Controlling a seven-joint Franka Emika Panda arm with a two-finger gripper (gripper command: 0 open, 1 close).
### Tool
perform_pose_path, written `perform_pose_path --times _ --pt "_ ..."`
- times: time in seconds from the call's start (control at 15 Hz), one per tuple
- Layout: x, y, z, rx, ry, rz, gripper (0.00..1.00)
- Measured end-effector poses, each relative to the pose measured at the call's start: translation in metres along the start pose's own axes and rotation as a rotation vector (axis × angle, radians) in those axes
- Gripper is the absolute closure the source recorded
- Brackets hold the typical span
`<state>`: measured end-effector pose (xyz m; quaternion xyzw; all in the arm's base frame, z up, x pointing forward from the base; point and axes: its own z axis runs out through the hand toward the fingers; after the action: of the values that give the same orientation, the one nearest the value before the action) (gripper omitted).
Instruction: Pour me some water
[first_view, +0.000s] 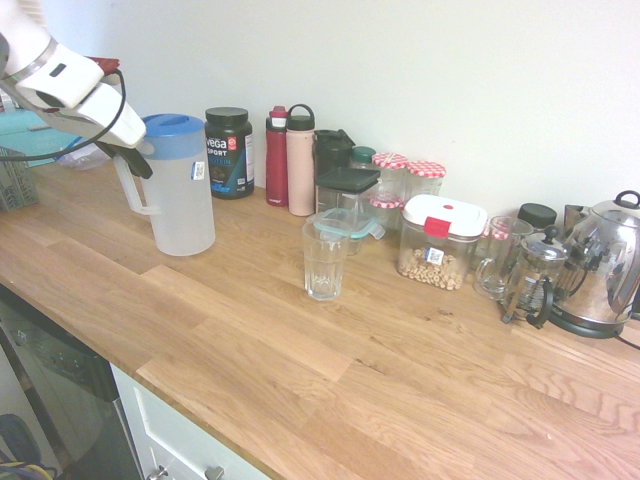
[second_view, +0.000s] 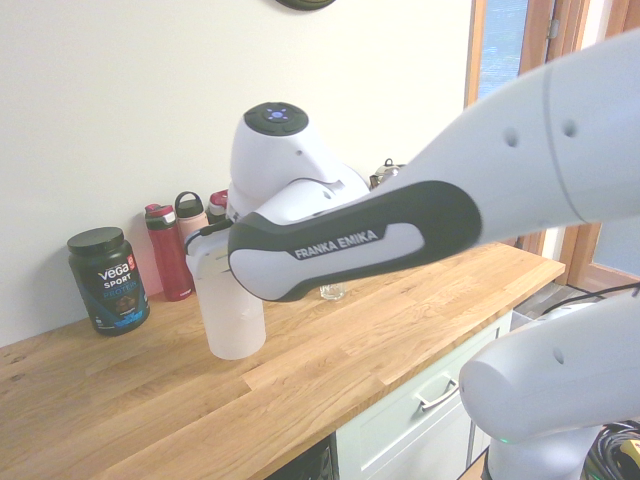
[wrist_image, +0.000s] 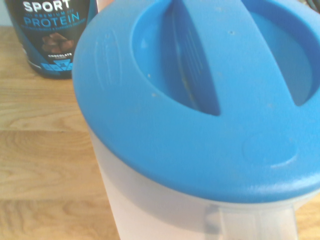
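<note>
Protein tub (first_view: 229, 152), red bottle (first_view: 277, 157), pink bottle (first_view: 300, 162), kettle (first_view: 606, 266)

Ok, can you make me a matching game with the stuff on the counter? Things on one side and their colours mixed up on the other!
Things:
1. pitcher lid
2. water bottle next to the pink one
3. protein tub
4. drinking glass

Colours:
A. black
B. see-through
C. blue
D. red

Right pairs: 1-C, 2-D, 3-A, 4-B
</note>
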<state>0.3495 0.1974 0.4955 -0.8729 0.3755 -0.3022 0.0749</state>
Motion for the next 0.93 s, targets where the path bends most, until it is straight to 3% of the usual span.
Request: perform_pose_path --times 0.73,0.8,0.93 --pt "0.009 -0.035 0.053 -0.029 -0.002 0.002 1.0" --pt "0.011 -0.036 0.054 -0.029 -0.002 0.004 0.0" --pt "0.014 -0.036 0.055 -0.028 -0.006 0.008 0.0"
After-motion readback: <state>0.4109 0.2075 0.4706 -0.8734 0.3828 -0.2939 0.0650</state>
